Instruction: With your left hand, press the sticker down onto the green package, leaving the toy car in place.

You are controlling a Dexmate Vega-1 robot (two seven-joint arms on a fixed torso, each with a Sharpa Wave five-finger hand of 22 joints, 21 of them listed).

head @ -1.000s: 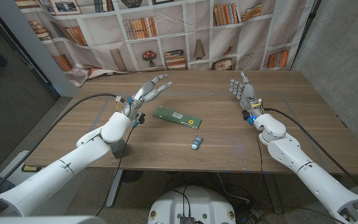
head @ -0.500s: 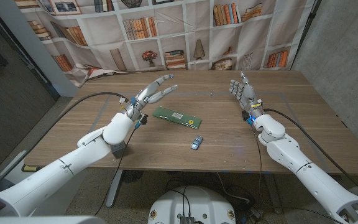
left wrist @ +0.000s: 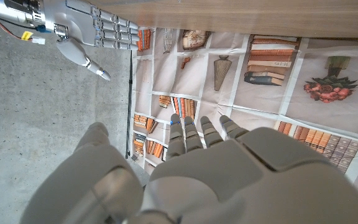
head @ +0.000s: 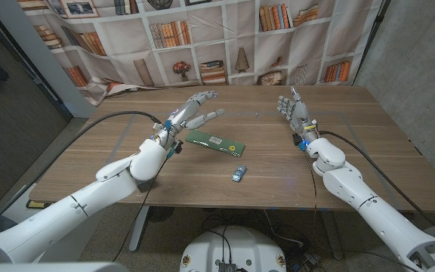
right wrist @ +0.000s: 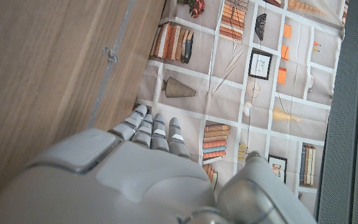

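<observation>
- Green package (head: 216, 141) lies flat near the middle of the wooden table (head: 324, 196), a long thin rectangle running from 10 to 4 o'clock; its print is too small to read.
- Wooden table spans the head view, with a bookshelf-print backdrop (head: 225, 45) hanging behind its far edge; in the left wrist view that backdrop (left wrist: 278, 81) appears turned, the table (left wrist: 241, 9) above it.
- Left arm (head: 89, 198) reaches in from 7 o'clock, and its lower part is cut off at the picture's corner; a black cable (head: 100, 125) runs along it.
- Left hand (head: 191, 111) hovers above the table at about 10 o'clock from the package, fingers spread and holding nothing; no fingertip touches the package.
- In the left wrist view the left hand (left wrist: 191, 174) shows too; whether from behind or from the palm side cannot be told.
- Right hand (head: 294, 110) stands upright at 3 o'clock, well apart from the package, fingers straight and slightly parted, holding nothing; the left wrist view shows the right hand (left wrist: 95, 31) the same way.
- In the right wrist view the right hand (right wrist: 135, 174) shows its palm side.
- Toy car (head: 238, 173), small and blue, sits at 5 o'clock from the package, near it but apart.
- Sticker (head: 214, 140) is a pale patch on the package's middle; whether it lies fully flat cannot be told.
</observation>
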